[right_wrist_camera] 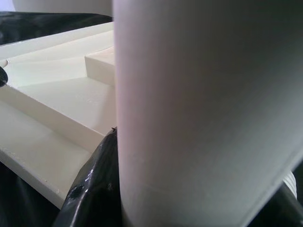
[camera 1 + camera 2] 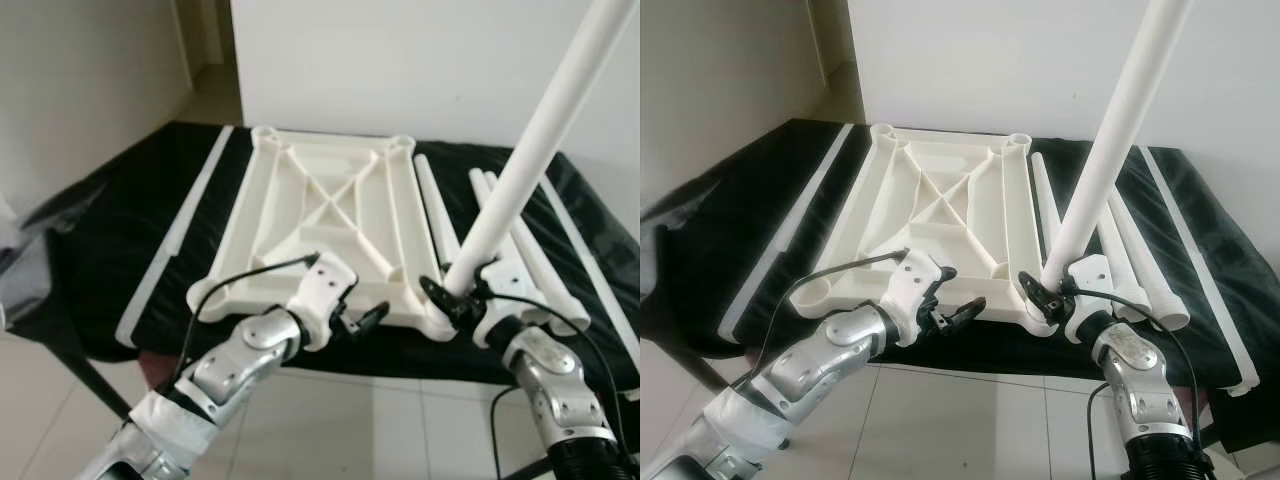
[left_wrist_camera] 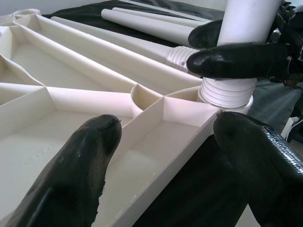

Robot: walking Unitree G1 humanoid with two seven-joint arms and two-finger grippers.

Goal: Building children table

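Note:
The white plastic tabletop [image 2: 330, 215] lies upside down, ribs up, on a black-covered surface. A long white leg tube [image 2: 530, 150] stands tilted over its near right corner. My right gripper [image 2: 455, 295] is shut on the tube's lower end. In the left wrist view the leg's threaded end [image 3: 226, 90] sits at the corner socket, with the right gripper's fingers [image 3: 236, 59] clamped just above it. At the tabletop's near edge my left gripper [image 2: 360, 322] is open, its fingertips [image 3: 75, 170] on either side of the rim. In the right wrist view the tube [image 1: 203, 109] is very close.
Three spare white legs [image 2: 520, 240] lie on the black cover [image 2: 120, 220] to the right of the tabletop. Long white strips run along the left [image 2: 175, 240] and right [image 2: 590, 260] sides. A white wall stands behind, with tiled floor [image 2: 330, 420] in front.

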